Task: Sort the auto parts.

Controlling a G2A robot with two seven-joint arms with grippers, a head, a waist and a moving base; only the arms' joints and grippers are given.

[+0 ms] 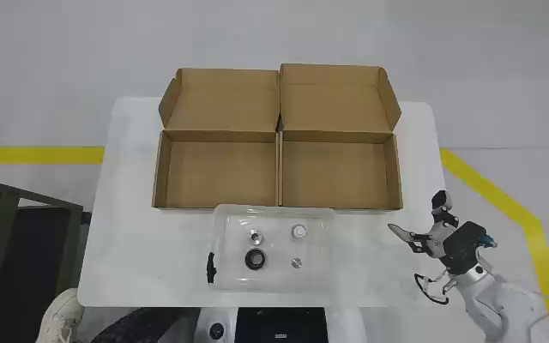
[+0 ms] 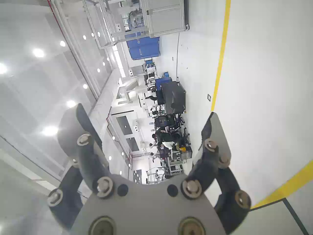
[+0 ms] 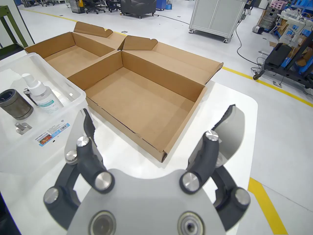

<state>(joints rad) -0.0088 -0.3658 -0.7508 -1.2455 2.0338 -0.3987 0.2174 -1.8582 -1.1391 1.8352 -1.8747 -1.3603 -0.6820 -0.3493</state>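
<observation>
The bin (image 1: 225, 213), clear plastic, sits on the table (image 1: 129, 214) and holds the parts. A dark bearing (image 3: 15, 103) stands upright in it, with a spray bottle (image 3: 42, 95) just beside it on the side toward the boxes. A small metal block (image 3: 22, 127) lies to the right of the bearing. A metal fitting (image 1: 255, 236) sits beyond the bearing, toward the bin's back wall. A black strip (image 1: 209, 267) lies at the bin's left edge; whether it is inside the bin or just outside it I cannot tell.

The right claw (image 3: 159, 118) hangs above the table to the right of the bin, apart from it. Its fingers are spread wide with nothing between them. All the parts lie to the claw's left, inside the bin, and none touches it; the metal block and the bottle are the nearest to it.

The right box (image 3: 137, 99) butts against the bin's back wall on the right and the left box (image 1: 219, 171) on the left. Both are open, lids folded back.

The left claw (image 2: 145, 116) points out at the room, fingers wide apart, gripping nothing.
</observation>
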